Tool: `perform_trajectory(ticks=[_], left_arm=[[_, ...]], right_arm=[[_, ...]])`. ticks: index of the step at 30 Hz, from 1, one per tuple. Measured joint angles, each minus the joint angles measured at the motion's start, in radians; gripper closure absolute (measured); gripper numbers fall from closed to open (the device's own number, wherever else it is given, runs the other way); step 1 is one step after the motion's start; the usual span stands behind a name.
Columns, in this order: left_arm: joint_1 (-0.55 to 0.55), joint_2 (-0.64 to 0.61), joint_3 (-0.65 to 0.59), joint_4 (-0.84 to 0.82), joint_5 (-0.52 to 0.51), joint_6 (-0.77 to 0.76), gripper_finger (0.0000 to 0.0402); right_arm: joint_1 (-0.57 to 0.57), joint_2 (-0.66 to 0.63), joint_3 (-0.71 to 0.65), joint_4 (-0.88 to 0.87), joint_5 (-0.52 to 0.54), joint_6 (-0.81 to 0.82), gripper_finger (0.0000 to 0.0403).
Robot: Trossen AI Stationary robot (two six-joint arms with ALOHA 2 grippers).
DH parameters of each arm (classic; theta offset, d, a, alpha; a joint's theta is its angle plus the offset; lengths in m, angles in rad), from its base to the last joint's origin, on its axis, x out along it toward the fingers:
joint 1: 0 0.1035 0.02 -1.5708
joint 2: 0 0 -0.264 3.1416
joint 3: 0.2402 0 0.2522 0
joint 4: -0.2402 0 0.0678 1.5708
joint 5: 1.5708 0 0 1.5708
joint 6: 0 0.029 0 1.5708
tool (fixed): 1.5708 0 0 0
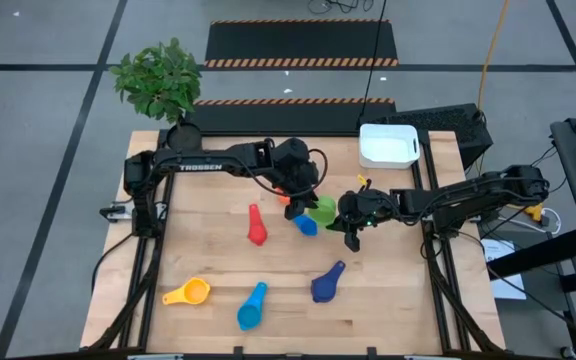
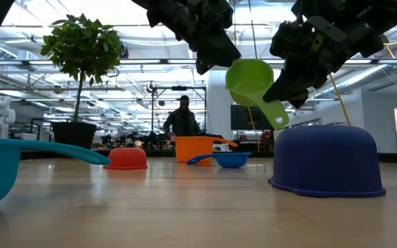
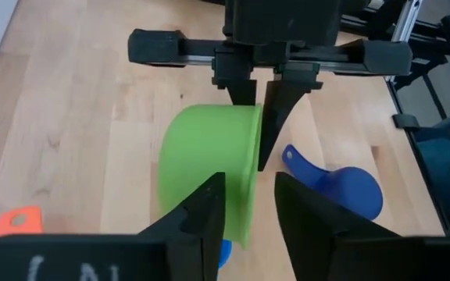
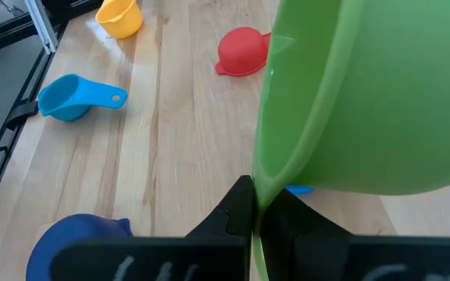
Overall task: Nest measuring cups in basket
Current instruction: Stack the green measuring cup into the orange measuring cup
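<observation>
Green cup (image 2: 252, 81) is hanging in the air above mid-counter (image 1: 208, 250). Your right pincer (image 2: 281, 96) is gripping its handle, fingers clamped. Your left pincer (image 3: 248, 207) is straddling the cup's rim, fingers apart, not yet clamped. Basket (image 1: 388, 146) is sitting at the counter's far right corner, well apart.

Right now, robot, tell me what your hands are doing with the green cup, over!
Right gripper shut on green measuring cup, held above table. Left gripper closing around its rim. Basket empty, far corner. Medium blue cup underneath.
</observation>
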State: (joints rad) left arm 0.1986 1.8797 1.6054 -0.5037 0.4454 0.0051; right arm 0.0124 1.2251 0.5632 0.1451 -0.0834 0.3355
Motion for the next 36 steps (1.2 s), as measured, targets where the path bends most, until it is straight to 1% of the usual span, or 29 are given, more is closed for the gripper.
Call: perform_trajectory(ticks=[6, 13, 15, 20, 24, 26, 29, 34, 36], left_arm=[[0.0, 0.0, 0.0, 0.0, 0.0, 0.0, 0.0329], [0.0, 0.0, 0.0, 0.0, 0.006, 0.023, 0.0389], [0.0, 0.0, 0.0, 0.0, 0.007, 0.024, 0.0393], [0.0, 0.0, 0.0, 0.0, 0.006, 0.026, 0.0387], [0.0, 0.0, 0.0, 0.0, 0.001, 0.026, 0.0395], [-0.001, 0.0, 0.0, 0.0, -0.001, 0.022, 0.0395], [-0.009, 0.0, 0.0, -0.002, -0.005, 0.01, 0.0396], [-0.022, 0.0, 0.0, -0.004, -0.006, 0.01, 0.0397], [-0.024, 0.0, 0.0, -0.012, -0.009, 0.014, 0.0398]], right_arm=[[0.0, 0.0, 0.0, 0.0, 0.001, -0.007, 0.0403], [0.0, 0.0, 0.0, -0.003, 0.002, -0.01, 0.0403], [0.0, 0.0, 0.0, -0.003, 0.002, -0.01, 0.0403], [0.0, 0.0, 0.0, -0.001, 0.004, -0.01, 0.0403], [0.0, 0.0, 0.0, -0.002, 0.008, -0.014, 0.04], [0.0, 0.0, 0.0, -0.003, 0.031, -0.011, 0.0388], [-0.001, 0.0, 0.0, 0.0, 0.04, -0.007, 0.0358], [0.0, 0.0, 0.0, -0.003, 0.039, -0.017, 0.0289], [0.0, -0.001, 0.0, -0.005, 0.06, -0.026, 0.0261]])
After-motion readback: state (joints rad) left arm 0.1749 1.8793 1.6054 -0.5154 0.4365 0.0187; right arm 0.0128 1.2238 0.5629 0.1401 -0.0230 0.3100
